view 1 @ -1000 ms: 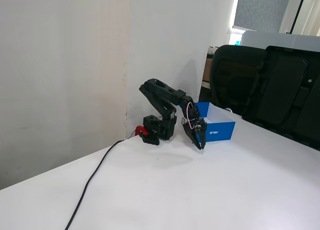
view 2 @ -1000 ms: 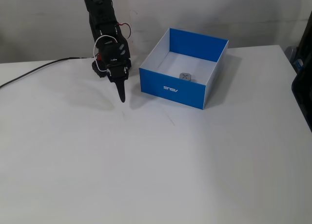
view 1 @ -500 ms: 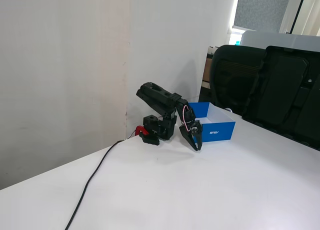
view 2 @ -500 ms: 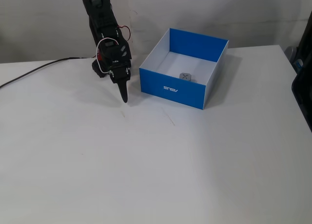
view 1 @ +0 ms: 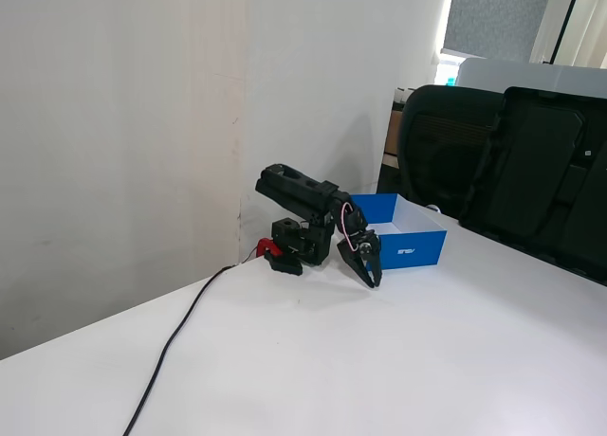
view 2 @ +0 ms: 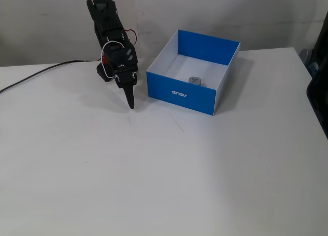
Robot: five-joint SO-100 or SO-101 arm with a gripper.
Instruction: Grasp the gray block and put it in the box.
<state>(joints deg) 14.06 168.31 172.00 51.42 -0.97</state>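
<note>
The blue box (view 2: 180, 94) stands on the white table, white inside, with a small white logo on its near side; it also shows in a fixed view (view 1: 410, 249). The tiny gray block (view 2: 195, 81) lies inside the box on its white floor, near the front wall. It is hidden by the box wall in the other fixed view. My black gripper (view 2: 131, 103) is folded down to the left of the box, fingertips pointing at the table, jaws closed and empty. It also shows in a fixed view (view 1: 372, 275), just in front of the box.
A black cable (view 1: 180, 336) runs from the arm's base across the table to the front left. A black chair (view 1: 446, 161) and a dark case (view 1: 555, 190) stand behind the table at the right. A wall is close behind the arm.
</note>
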